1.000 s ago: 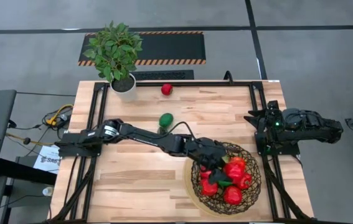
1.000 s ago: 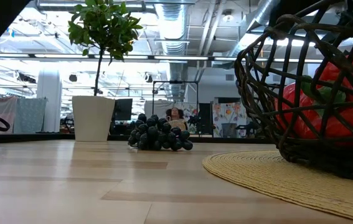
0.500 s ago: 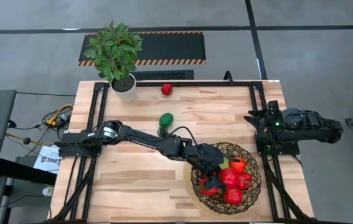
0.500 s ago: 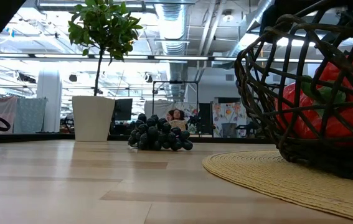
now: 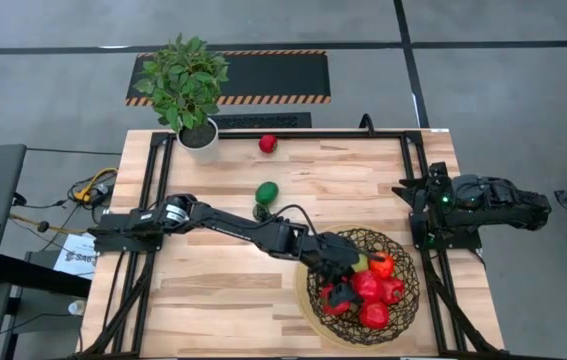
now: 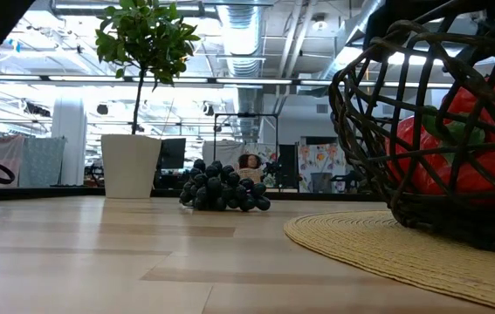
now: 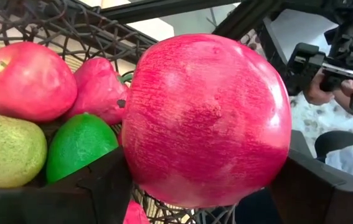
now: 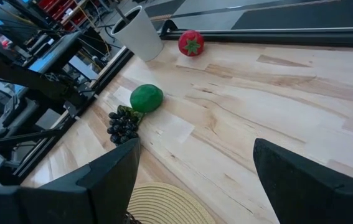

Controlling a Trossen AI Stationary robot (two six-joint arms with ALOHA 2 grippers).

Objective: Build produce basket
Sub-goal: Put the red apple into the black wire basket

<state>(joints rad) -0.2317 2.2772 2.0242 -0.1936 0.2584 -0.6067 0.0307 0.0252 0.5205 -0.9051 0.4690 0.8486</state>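
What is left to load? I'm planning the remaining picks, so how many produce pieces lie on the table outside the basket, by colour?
Red fruit: 1
Green fruit: 1
Dark grapes: 1 bunch
Total: 3

left hand (image 5: 335,268) over basket (image 5: 400,305) | right hand (image 5: 410,212) parked at table edge
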